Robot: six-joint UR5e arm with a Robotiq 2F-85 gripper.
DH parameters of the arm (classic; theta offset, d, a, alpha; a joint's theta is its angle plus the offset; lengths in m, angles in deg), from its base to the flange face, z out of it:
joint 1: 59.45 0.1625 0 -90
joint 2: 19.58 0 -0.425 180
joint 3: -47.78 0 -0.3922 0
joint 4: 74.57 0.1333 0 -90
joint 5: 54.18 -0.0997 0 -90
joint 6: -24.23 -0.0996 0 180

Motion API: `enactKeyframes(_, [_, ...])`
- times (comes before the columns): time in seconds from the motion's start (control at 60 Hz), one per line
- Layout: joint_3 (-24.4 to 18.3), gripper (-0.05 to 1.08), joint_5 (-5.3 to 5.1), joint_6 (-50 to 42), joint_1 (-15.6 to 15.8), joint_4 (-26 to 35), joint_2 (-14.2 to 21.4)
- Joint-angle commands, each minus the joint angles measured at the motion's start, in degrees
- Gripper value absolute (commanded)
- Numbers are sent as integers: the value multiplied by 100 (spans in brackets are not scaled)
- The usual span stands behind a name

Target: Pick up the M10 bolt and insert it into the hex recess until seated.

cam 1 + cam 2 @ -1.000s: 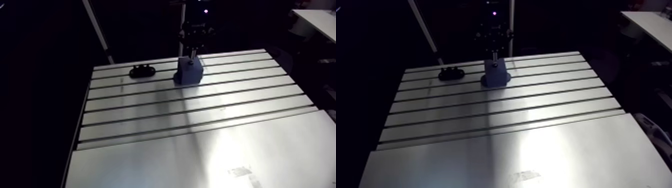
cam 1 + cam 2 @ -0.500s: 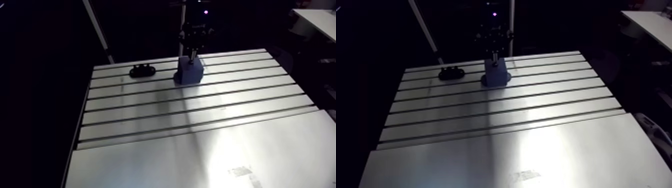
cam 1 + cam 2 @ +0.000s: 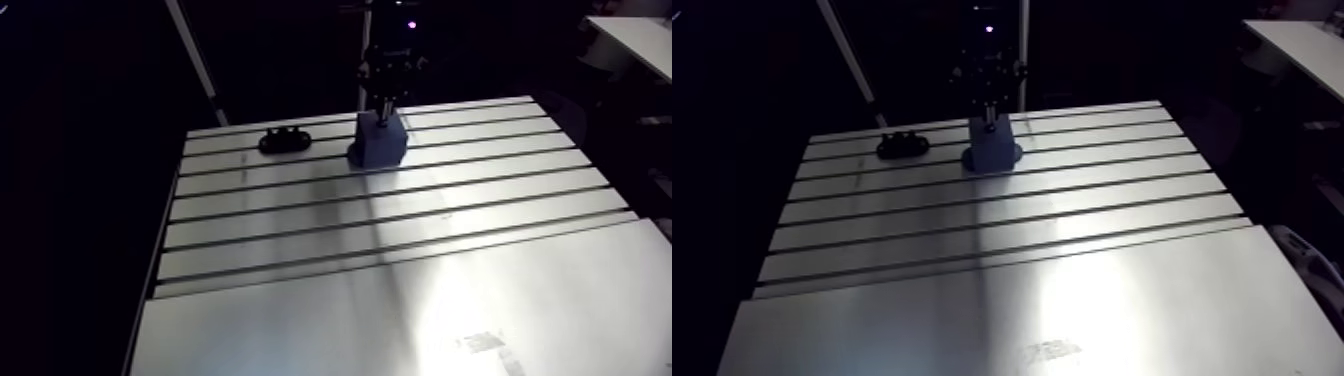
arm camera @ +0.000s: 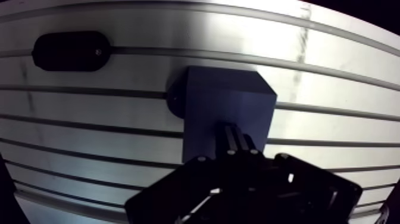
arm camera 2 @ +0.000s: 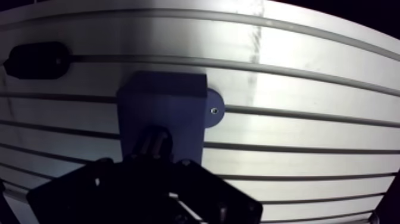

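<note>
Gripper (image 4: 238, 136), grip state indiscernible, stands directly over the blue block (image 4: 220, 95) on the counter (image 4: 333, 83); M10 bolt is hidden beneath it, so insertion appears underway, requiring a straight downward press until seated.

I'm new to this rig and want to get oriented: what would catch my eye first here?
The dark blue block stands out on the slotted aluminium table, near its far edge, with the hand right above it. Beside the block lies a black oval piece, apart from it.
</note>
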State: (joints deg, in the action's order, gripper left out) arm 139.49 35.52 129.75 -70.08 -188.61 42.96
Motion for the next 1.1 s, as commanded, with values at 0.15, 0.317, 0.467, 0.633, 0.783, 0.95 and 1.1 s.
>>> enactKeyframes(0.15, [53,108,8,9,25,-10,7])
enactKeyframes(0.317, [53,108,16,18,26,-17,7])
enactKeyframes(0.467, [61,108,17,25,26,-19,-1])
enactKeyframes(0.633, [70,108,25,27,24,-19,8])
enactKeyframes(0.783, [78,108,26,27,25,-19,8])
enactKeyframes(0.95, [79,108,26,34,17,-19,8])
enactKeyframes(1.1, [79,108,26,35,17,-58,8])
